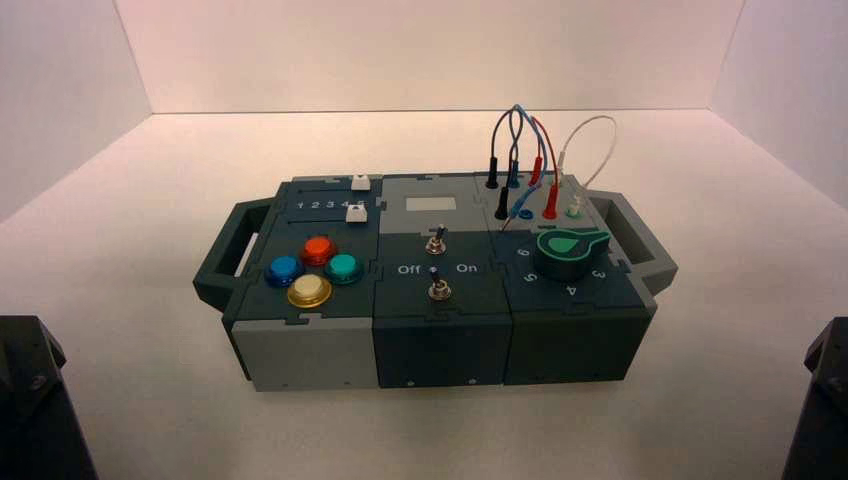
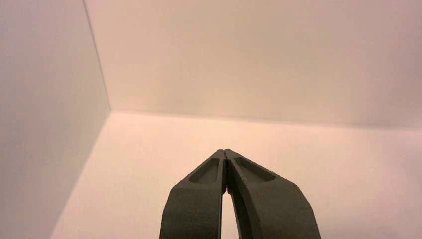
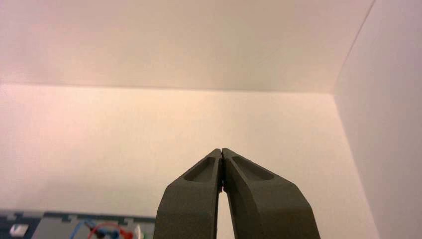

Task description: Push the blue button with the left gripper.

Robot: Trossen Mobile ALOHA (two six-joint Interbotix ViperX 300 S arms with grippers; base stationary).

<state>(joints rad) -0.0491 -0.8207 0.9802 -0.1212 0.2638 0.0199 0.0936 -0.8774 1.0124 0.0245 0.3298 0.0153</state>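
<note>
The blue button (image 1: 284,270) sits at the left of a four-button cluster on the box's left part, beside the red (image 1: 318,249), teal (image 1: 343,267) and yellow (image 1: 309,290) buttons. My left gripper (image 2: 225,152) is shut and empty, its fingertips pressed together; it faces bare table and the wall corner, and the box does not show in its view. The left arm (image 1: 35,400) is moving at the lower left edge of the high view, far from the button. My right gripper (image 3: 221,151) is shut and empty; the right arm (image 1: 822,400) is moving at the lower right.
The box (image 1: 300,350) has carry handles at both ends (image 1: 228,252). It bears two toggle switches (image 1: 436,243) marked Off and On, a green knob (image 1: 570,248), two white sliders (image 1: 357,212) and plugged wires (image 1: 520,160). White walls enclose the table. The box's wire end shows in the right wrist view (image 3: 99,229).
</note>
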